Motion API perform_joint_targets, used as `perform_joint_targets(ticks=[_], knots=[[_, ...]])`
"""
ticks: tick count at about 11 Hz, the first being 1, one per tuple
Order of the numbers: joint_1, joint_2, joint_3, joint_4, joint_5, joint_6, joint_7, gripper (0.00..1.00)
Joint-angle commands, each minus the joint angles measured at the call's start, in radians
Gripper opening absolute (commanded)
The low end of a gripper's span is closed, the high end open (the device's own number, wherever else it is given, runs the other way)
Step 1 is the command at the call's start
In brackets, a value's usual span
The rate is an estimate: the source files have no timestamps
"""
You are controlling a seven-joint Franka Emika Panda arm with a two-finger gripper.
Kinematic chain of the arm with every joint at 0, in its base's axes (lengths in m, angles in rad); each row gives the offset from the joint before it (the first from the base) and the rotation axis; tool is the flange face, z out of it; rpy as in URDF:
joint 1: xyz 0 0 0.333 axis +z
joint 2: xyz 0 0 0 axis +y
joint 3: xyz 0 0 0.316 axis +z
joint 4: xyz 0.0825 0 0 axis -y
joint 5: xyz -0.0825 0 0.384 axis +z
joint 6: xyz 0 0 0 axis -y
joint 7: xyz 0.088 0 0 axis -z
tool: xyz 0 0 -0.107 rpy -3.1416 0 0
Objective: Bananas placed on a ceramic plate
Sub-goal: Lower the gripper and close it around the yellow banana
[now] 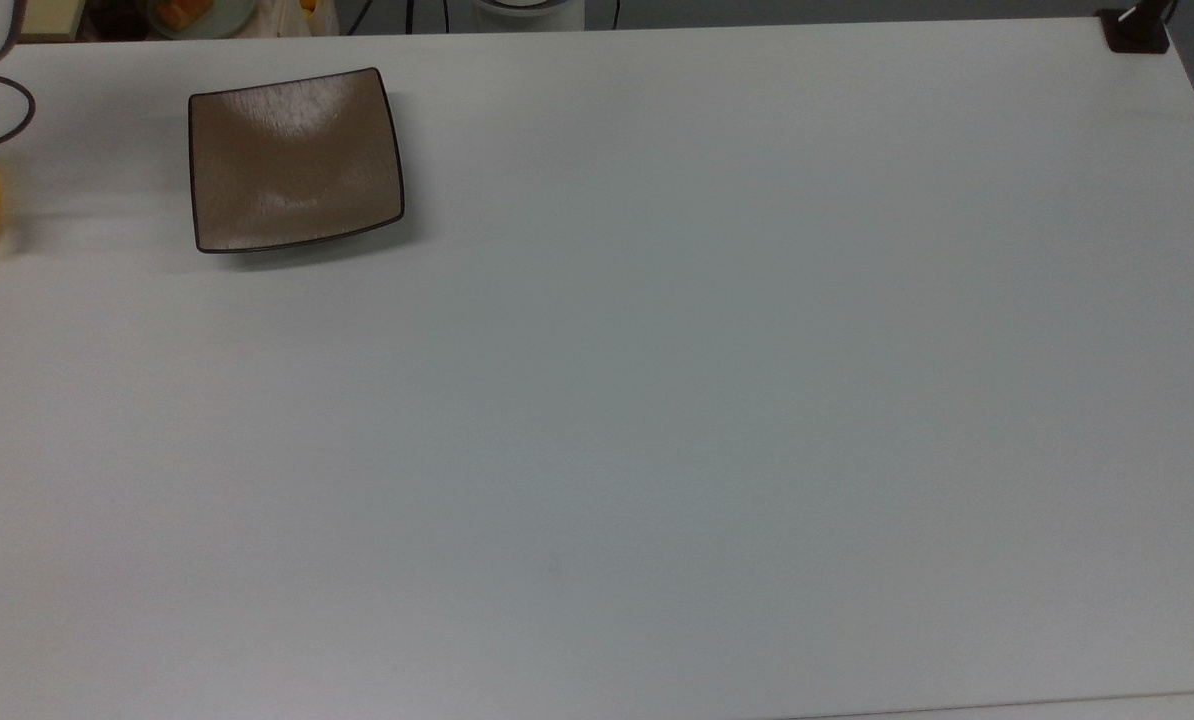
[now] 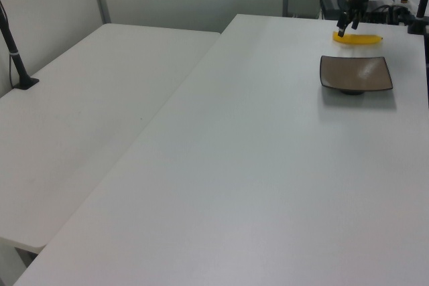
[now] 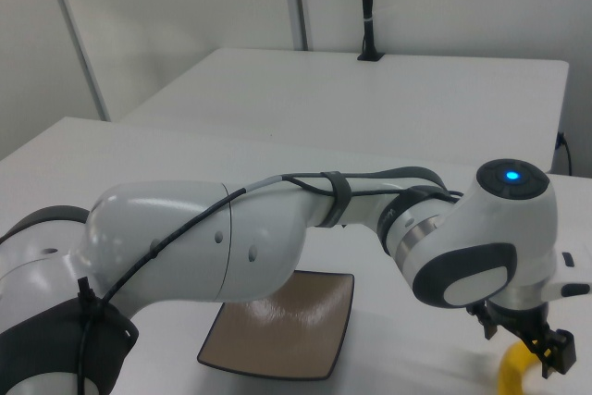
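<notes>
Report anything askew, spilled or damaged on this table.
Nothing stands out. The ceramic plate sits flat and bare on the white table, unchipped as far as can be seen. The banana lies on the table beside the plate, apart from it, with the claw just above it.

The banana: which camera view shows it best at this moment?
The left view. There almost the whole banana lies in sight on the table, beyond the plate, with the gripper just over one end. The top view cuts it at the top view's left edge, and the right view shows a short piece under the arm.
</notes>
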Motion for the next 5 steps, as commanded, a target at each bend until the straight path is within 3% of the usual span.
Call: perform_joint_targets(ticks=[1, 3, 5], knots=[[0.013, -0.011, 0.003, -0.027, -0.007, 0.014, -0.012, 1.0], [0.013, -0.013, 0.008, -0.035, -0.009, 0.014, -0.016, 0.99], [0.013, -0.016, 0.008, -0.044, -0.012, 0.012, -0.07, 0.81]])
